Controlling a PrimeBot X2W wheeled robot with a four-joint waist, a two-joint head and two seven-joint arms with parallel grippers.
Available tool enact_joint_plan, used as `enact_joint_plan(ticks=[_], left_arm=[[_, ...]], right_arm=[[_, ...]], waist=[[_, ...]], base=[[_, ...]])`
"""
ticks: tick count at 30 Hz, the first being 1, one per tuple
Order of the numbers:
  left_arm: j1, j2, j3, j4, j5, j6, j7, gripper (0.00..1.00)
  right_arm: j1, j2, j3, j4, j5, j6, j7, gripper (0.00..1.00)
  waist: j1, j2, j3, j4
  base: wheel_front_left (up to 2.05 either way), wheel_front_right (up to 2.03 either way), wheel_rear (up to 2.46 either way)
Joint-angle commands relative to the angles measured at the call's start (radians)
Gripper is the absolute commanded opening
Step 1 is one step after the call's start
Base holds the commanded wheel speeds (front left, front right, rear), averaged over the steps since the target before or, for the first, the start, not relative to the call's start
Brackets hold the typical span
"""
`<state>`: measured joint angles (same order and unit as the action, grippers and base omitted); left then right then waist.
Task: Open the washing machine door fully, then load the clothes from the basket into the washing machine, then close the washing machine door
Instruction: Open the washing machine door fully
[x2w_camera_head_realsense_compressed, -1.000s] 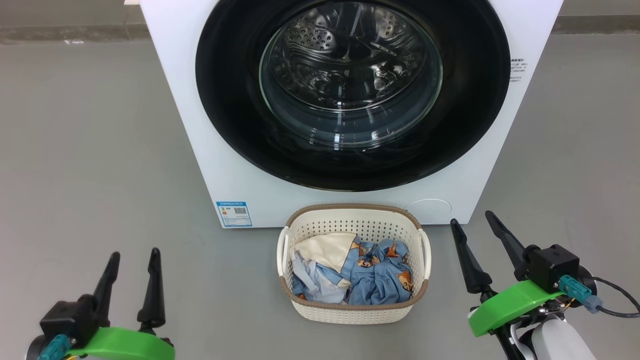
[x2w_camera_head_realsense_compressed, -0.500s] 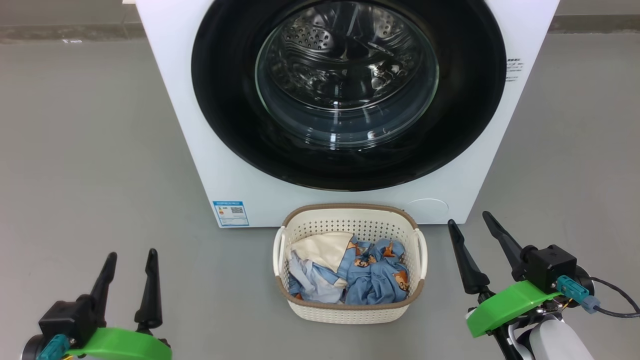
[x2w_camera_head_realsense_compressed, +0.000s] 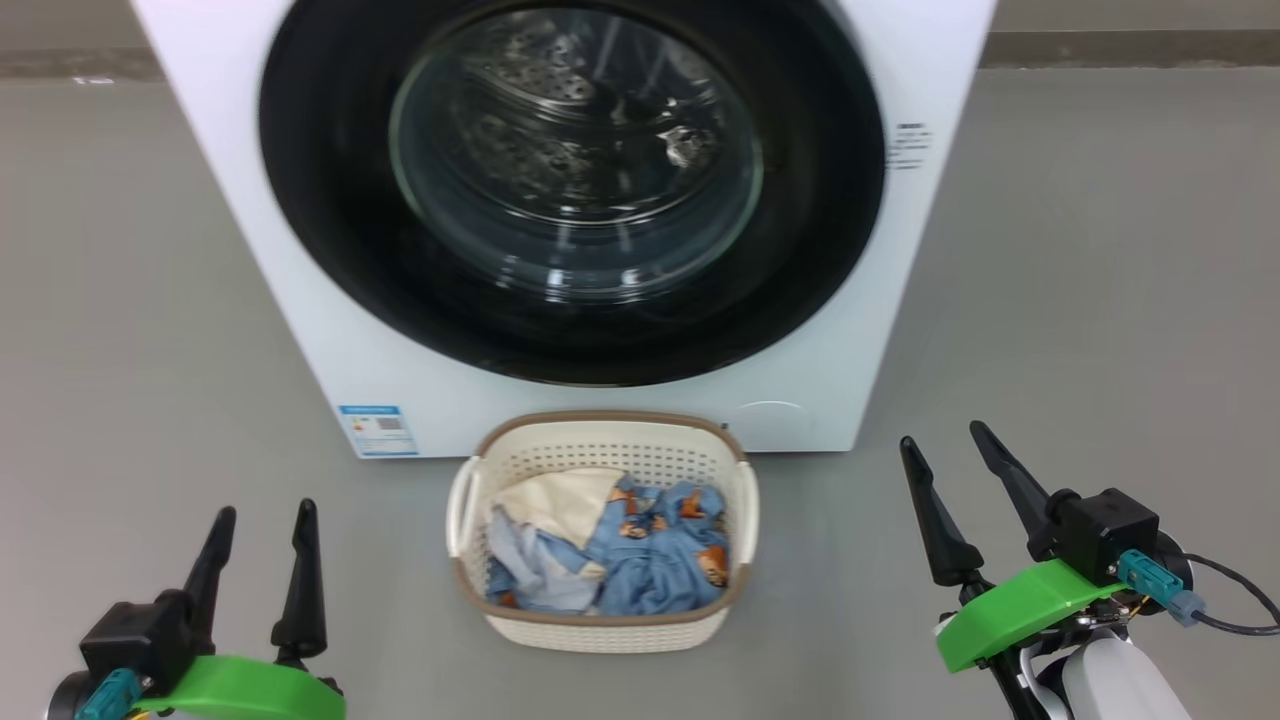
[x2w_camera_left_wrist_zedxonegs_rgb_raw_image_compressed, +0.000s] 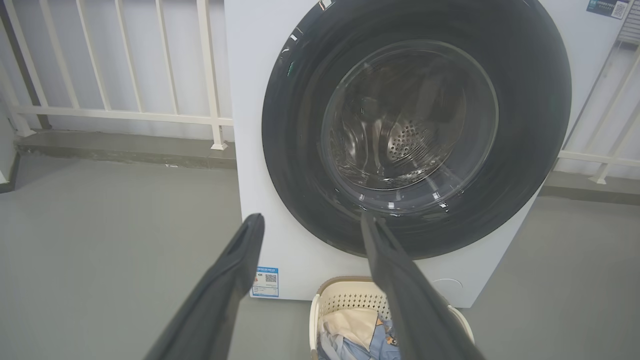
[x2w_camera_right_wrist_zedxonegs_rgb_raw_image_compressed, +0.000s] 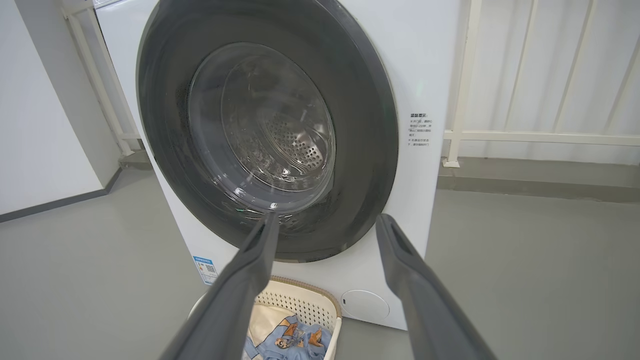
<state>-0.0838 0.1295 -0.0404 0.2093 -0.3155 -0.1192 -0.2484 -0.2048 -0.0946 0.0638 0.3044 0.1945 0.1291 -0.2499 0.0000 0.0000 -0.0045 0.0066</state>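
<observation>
I hold my left gripper low at my left side with its two dark fingers spread apart and nothing between them. My right gripper is at my right side in the same state, with its fingers wide and empty. Both hang above the grey floor, well apart from everything else. Ahead of me stands the washing machine, a white box with a small blue label sticker at its lower left corner and a faint round cap at its lower right. The washing machine door is shut, its glossy black ring lying flat against the front. Through the clear glass bowl at its centre I see the perforated steel drum. The basket sits on the floor just in front of the machine, below the door and roughly between my two grippers. It is upright, with its brown rim uppermost and its white handles at the sides. The clothes lie heaped inside it. The light blue fabric with orange-brown prints is towards the right, a cream piece is at the back left, and a pale grey-white piece is at the front left. From my wrists I see a white railing behind the machine on both sides.
</observation>
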Motion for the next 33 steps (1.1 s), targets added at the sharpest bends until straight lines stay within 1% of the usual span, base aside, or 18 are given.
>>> enact_joint_plan(ticks=[1,6,12,33], left_arm=[[-0.047,0.021,0.031,-0.019,-0.013,0.002,-0.013,1.00],[-0.044,0.026,0.029,-0.021,-0.023,0.000,-0.013,1.00],[-0.042,0.029,0.029,-0.019,-0.026,-0.001,-0.013,1.00],[-0.047,0.035,0.022,-0.015,-0.036,0.000,-0.013,1.00]], right_arm=[[-0.035,0.003,0.021,-0.025,0.006,0.002,-0.012,1.00],[-0.034,0.005,0.016,-0.027,0.005,0.002,-0.012,1.00],[-0.033,0.007,0.013,-0.026,0.003,0.002,-0.012,1.00],[-0.035,0.006,0.010,-0.024,0.011,0.002,-0.012,1.00]], waist=[[0.0000,0.0000,0.001,0.000],[0.0000,0.0000,0.003,0.000],[0.0000,0.0000,0.002,-0.001],[0.0000,0.0000,0.008,0.002]], base=[[1.09,1.09,-2.19],[0.86,0.86,-1.72],[0.42,0.42,-0.85],[0.01,0.01,-0.02]])
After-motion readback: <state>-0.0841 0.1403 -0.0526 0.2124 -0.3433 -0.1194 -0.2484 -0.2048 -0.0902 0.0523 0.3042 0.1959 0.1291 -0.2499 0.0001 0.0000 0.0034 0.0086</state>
